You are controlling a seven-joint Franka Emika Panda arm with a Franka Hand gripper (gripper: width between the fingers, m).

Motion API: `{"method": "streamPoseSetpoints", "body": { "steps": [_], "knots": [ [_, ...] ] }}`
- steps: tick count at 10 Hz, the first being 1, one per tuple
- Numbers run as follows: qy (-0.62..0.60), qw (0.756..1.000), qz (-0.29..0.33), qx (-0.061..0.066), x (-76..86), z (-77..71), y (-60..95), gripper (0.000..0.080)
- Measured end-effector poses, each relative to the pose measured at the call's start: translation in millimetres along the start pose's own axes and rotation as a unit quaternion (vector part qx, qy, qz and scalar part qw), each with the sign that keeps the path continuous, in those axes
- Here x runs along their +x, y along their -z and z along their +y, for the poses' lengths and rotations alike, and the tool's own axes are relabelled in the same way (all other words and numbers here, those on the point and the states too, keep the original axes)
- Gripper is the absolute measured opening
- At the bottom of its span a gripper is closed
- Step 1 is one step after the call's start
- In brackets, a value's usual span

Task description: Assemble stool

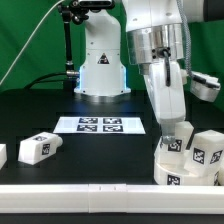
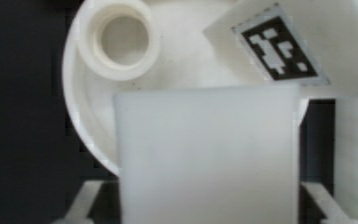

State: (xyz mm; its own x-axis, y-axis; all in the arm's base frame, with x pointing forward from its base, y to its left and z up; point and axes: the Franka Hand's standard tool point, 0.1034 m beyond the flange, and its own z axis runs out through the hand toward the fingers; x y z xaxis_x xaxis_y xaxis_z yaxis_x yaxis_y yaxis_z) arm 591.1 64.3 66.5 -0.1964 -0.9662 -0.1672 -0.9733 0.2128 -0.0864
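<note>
My gripper (image 1: 176, 133) is at the exterior view's right, low over the table, shut on a white block leg (image 2: 211, 150). The leg fills the space between my fingers (image 2: 91, 200) in the wrist view. Just beyond it lies the round white seat (image 2: 91, 110), with a round socket (image 2: 119, 45) and a black-and-white tag (image 2: 274, 50) on it. In the exterior view the seat (image 1: 172, 168) sits under my gripper with tagged white parts (image 1: 208, 150) at its side. A loose leg (image 1: 38, 148) lies on the black table at the left.
The marker board (image 1: 100, 124) lies flat in the middle of the table, before the robot's base (image 1: 100, 70). A long white rail (image 1: 90, 190) runs along the front edge. Another white piece (image 1: 2, 155) shows at the far left edge.
</note>
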Motion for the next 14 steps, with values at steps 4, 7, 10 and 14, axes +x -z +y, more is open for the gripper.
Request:
{"method": "streamPoseSetpoints", "body": {
  "steps": [4, 7, 10, 14],
  "knots": [
    [-0.088, 0.996, -0.005, -0.001, 0.2, 0.7, -0.7, 0.0343],
    [-0.055, 0.998, -0.005, -0.024, -4.1, 0.9, 1.6, 0.0620],
    [-0.036, 0.999, -0.020, -0.017, -20.0, -7.6, 22.7, 0.0648],
    [0.034, 0.999, -0.022, -0.013, -21.9, -8.6, 25.2, 0.0649]
  ]
}}
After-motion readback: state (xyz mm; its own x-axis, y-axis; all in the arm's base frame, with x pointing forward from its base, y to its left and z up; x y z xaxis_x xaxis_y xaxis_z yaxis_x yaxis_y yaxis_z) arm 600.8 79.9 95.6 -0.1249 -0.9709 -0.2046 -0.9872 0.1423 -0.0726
